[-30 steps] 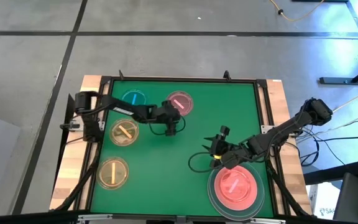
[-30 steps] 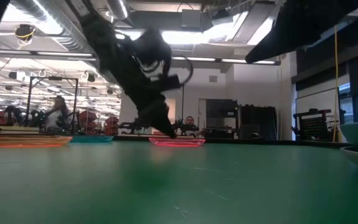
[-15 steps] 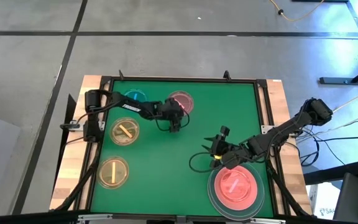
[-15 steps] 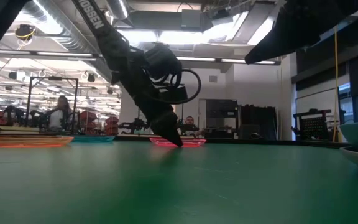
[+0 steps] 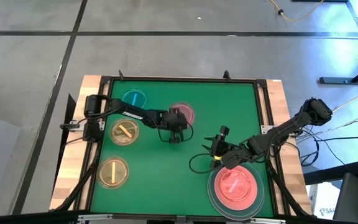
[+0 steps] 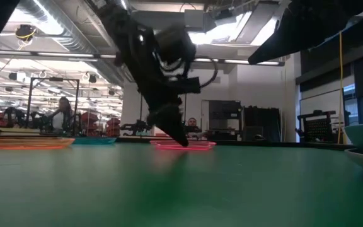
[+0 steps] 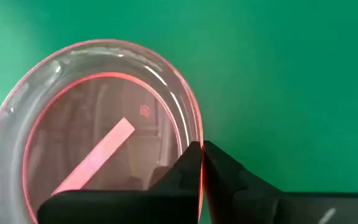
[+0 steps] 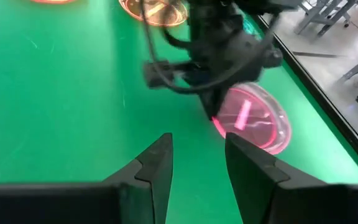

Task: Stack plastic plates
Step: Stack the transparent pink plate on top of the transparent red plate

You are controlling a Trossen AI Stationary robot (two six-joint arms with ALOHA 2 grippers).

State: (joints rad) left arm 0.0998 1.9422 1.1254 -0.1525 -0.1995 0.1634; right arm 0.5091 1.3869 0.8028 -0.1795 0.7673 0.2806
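A small translucent pink plate [image 5: 184, 113] with a pink stripe lies flat on the green mat, far of centre. My left gripper [image 5: 177, 126] is shut on its rim, and its tip comes down to the plate in the low view [image 6: 183, 141]. My right gripper [image 5: 218, 153] hangs open over the mat, with nothing between its fingers [image 8: 160, 155]. Just beyond it, toward the near right corner, is a stack of large plates [image 5: 235, 186], a grey one with a pink one on top. The small pink plate shows ahead of it in the right wrist view [image 8: 257, 118]. My left gripper pinches the small pink plate's rim [image 7: 198, 134] on its near side, one finger inside the plate and one outside. The fingers come from above, slanting down. The plate's bottom rests on the mat [image 6: 184, 145].
A small blue plate [image 5: 133, 98] and two amber plates [image 5: 124, 131] [image 5: 113, 172] lie along the mat's left side. The mat's middle and near centre are bare green. A black frame [image 5: 179, 79] borders the mat. A person sits in the room far behind [image 6: 60, 113].
My left gripper has come in over the small pink plate, gone down onto its near rim and shut on it. The plate has slid a little toward the table's near edge, still flat on the mat.
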